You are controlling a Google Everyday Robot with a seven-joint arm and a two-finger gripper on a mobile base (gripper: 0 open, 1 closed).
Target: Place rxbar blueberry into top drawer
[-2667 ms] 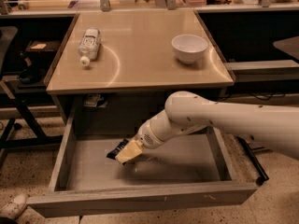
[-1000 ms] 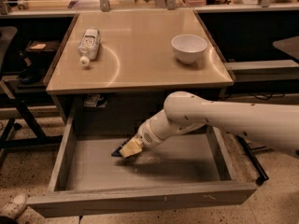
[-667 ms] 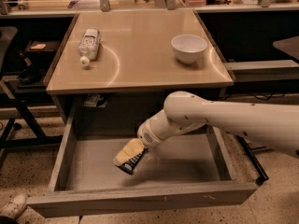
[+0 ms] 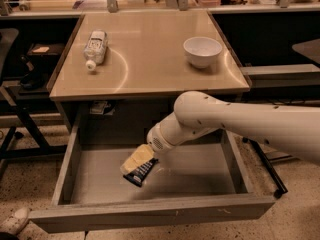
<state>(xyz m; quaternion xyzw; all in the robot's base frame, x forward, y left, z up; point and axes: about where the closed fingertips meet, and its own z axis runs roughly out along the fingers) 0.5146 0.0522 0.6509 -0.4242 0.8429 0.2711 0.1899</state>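
Observation:
The rxbar blueberry (image 4: 141,173), a small dark navy bar, lies tilted inside the open top drawer (image 4: 150,214), left of its middle. Its lower end is at the grey floor. My gripper (image 4: 137,161) reaches down into the drawer from the right on a white arm. Its pale yellow fingers (image 4: 135,159) are spread right above the bar's upper end, touching or nearly touching it. The fingers look open, with the bar no longer clamped between them.
On the tan table top (image 4: 150,74) above the drawer lie a clear plastic bottle (image 4: 95,46) at the back left and a white bowl (image 4: 202,51) at the back right. The drawer's side walls stand left and right of the arm. A dark stand (image 4: 20,129) stands to the left.
The gripper stayed at about the same height in the drawer and its fingers spread. The bar slipped from the fingertips to a tilted position just below them.

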